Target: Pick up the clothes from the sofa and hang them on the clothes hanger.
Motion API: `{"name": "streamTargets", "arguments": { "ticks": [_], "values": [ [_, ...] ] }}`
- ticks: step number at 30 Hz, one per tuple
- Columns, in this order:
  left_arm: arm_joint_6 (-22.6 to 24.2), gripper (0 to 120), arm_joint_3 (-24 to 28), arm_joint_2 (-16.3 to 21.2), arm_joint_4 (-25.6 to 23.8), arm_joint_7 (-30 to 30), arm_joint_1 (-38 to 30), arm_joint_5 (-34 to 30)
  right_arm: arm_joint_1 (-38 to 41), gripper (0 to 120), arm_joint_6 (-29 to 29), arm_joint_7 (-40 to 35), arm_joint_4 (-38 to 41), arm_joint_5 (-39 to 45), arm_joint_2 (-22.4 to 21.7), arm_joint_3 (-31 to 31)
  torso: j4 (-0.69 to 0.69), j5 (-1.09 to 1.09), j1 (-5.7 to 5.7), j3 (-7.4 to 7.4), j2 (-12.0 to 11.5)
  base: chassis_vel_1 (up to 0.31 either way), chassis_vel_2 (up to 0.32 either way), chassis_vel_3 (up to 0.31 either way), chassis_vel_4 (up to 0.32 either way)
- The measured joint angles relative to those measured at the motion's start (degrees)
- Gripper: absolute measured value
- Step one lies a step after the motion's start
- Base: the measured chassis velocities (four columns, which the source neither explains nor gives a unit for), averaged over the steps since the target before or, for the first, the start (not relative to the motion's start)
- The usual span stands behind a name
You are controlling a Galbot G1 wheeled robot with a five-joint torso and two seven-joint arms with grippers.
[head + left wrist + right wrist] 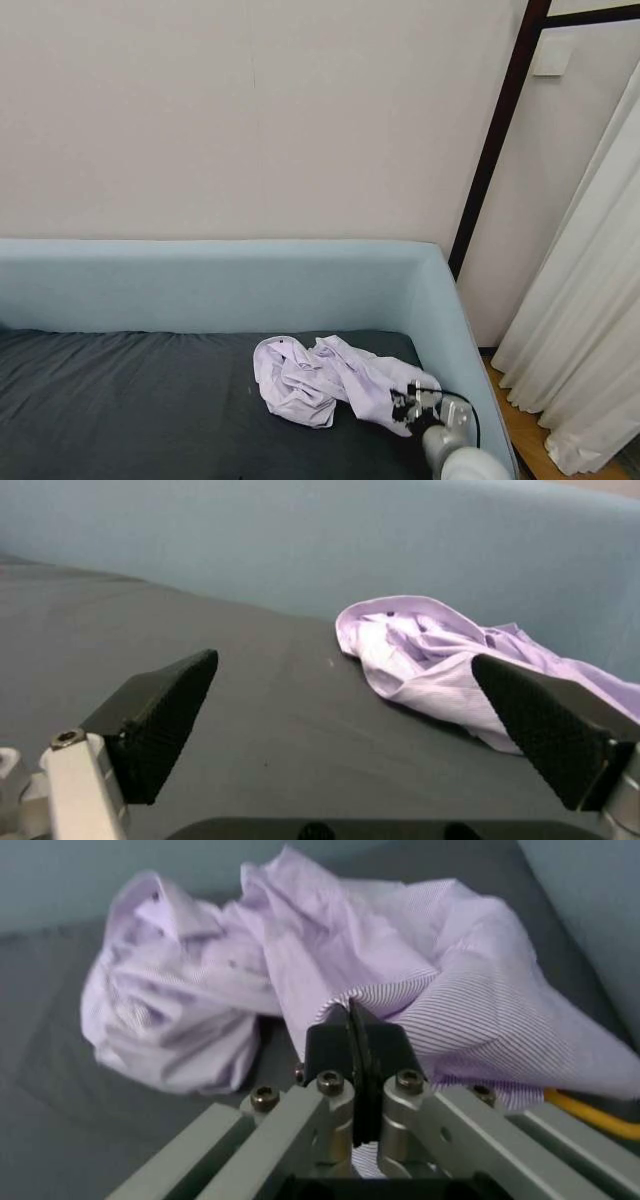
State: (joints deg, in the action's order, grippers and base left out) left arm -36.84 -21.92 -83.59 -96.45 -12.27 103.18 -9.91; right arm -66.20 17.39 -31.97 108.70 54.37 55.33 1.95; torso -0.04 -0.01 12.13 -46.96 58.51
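A crumpled lilac striped shirt (320,378) lies on the dark seat of the sofa (120,400), near its right arm. My right gripper (412,405) sits at the shirt's right edge. The right wrist view shows that gripper (351,1014) shut on a fold of the shirt (300,975), fabric bunched around the pinched fingers (375,1046). My left gripper (350,705) hangs open above the seat, its black pads (160,720) wide apart, with the shirt (450,667) lying ahead of it, untouched.
The light blue sofa back (220,280) and right arm (455,340) enclose the seat. A white curtain (590,330) hangs to the right beside a dark door frame (495,140). A yellow clothes hanger lies by my right gripper.
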Motion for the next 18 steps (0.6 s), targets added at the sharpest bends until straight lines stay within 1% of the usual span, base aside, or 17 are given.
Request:
{"name": "streamTargets", "arguments": {
  "ticks": [1,2,3,4,5,6,7,10,11,12,14,15,16,18],
  "values": [
    [0.00,100,0.02,0.20,-0.02,-0.01,0.00,-0.02,-0.56,3,-0.04,0.45,-0.62,-2.66,0.14,0.39,0.00,0.01,0.00,0.00,0.00,0.000,0.000,0.000,0.000],
    [0.00,100,0.02,0.20,-0.02,-0.01,0.00,-0.02,-0.56,3,-0.04,0.45,-0.62,-2.66,0.14,0.39,0.00,0.01,0.00,0.00,0.00,0.000,0.000,0.000,0.000],
    [0.00,100,0.09,0.48,-0.08,-0.01,-0.02,-0.02,-1.44,7,-0.52,1.00,-0.96,-5.62,0.15,0.70,-0.01,-0.01,0.00,0.00,0.00,0.000,0.000,0.000,0.000],
    [0.00,100,0.11,0.86,-0.11,-0.02,-0.09,-0.02,-2.59,14,-1.12,1.92,-0.96,-8.59,0.07,0.77,-0.02,0.00,0.00,0.00,0.00,0.000,0.000,0.000,0.000],
    [0.00,100,0.08,1.04,-0.11,-0.08,-0.15,-0.02,-3.36,15,-1.73,2.55,-0.87,-10.27,-0.06,0.73,-0.02,0.00,0.00,0.00,0.00,0.000,0.000,0.000,0.000],
    [0.00,100,0.08,1.04,-0.11,-0.08,-0.15,-0.02,-3.36,15,-1.73,2.55,-0.87,-10.27,-0.06,0.73,-0.02,0.00,0.00,0.00,0.00,0.000,0.000,0.000,0.000],
    [0.00,100,0.09,1.26,-0.02,-0.10,-0.28,-0.02,-4.94,22,-2.98,3.47,-0.33,-12.95,-0.19,0.63,-0.04,0.00,0.00,0.00,0.00,0.000,0.000,0.000,0.000],
    [0.02,100,0.27,1.37,0.26,-0.18,-0.48,-0.02,-7.97,34,-3.92,4.40,1.42,-15.65,-0.31,-0.10,-0.04,0.00,0.00,0.00,0.00,0.000,0.000,0.000,0.000],
    [0.02,100,0.27,1.37,0.26,-0.18,-0.48,-0.02,-7.97,34,-3.92,4.40,1.42,-15.65,-0.31,-0.10,-0.04,0.00,0.00,0.00,0.00,0.000,0.000,0.000,0.000],
    [0.04,100,0.38,1.36,0.36,-0.18,-0.55,-0.02,-8.93,38,-4.06,4.74,2.01,-16.27,-0.42,-0.41,-0.03,0.00,0.00,0.00,0.00,0.000,0.000,0.000,0.000],
    [0.07,100,0.56,1.35,0.46,-0.20,-0.67,-0.03,-10.62,47,-4.24,5.54,3.09,-17.45,-0.85,-1.12,-0.03,0.00,0.00,0.00,0.00,0.000,0.000,0.000,0.000],
    [0.11,100,0.66,1.36,0.51,-0.21,-0.78,-0.04,-11.93,53,-4.38,6.32,3.96,-18.28,-1.38,-1.62,-0.04,-0.01,0.00,0.00,0.00,0.000,0.000,0.000,0.000],
    [0.11,100,0.66,1.36,0.51,-0.21,-0.78,-0.04,-11.93,53,-4.38,6.32,3.96,-18.28,-1.38,-1.62,-0.04,-0.01,0.00,0.00,0.00,0.000,0.000,0.000,0.000],
    [0.16,100,0.77,1.48,0.62,-0.22,-1.01,-0.11,-13.73,62,-4.84,7.22,5.38,-19.44,-2.14,-2.35,-0.03,0.00,0.00,0.00,0.00,0.000,0.000,0.000,0.000]
  ]
}}
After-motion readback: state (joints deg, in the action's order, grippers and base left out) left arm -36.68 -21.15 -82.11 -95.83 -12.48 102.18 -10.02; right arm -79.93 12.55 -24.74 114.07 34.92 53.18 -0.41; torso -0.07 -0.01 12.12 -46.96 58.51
